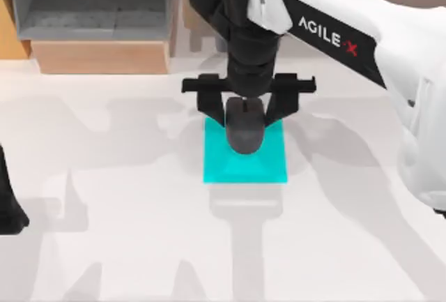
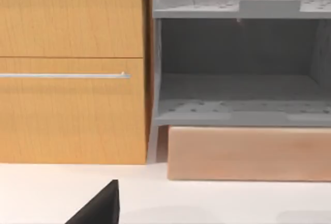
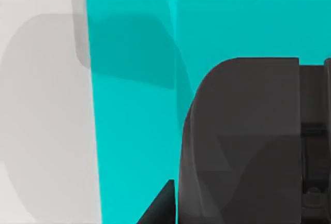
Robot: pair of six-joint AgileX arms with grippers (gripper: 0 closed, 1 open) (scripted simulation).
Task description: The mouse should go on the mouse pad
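The dark grey mouse (image 1: 244, 134) hangs over the back half of the cyan mouse pad (image 1: 244, 166), near the middle of the table. My right gripper (image 1: 245, 117) comes down on it from above, shut on the mouse, with one finger on each side of it. The right wrist view shows the mouse (image 3: 243, 141) close up over the mouse pad (image 3: 134, 131), a dark fingertip (image 3: 158, 208) against its edge and its shadow cast off to one side on the pad. My left gripper (image 1: 8, 208) is parked at the table's left edge.
A wooden cabinet (image 2: 72, 69) and a grey open shelf (image 2: 238, 84) on a wooden base (image 2: 248, 154) stand along the table's back edge. White tabletop lies to the front and on both sides of the pad.
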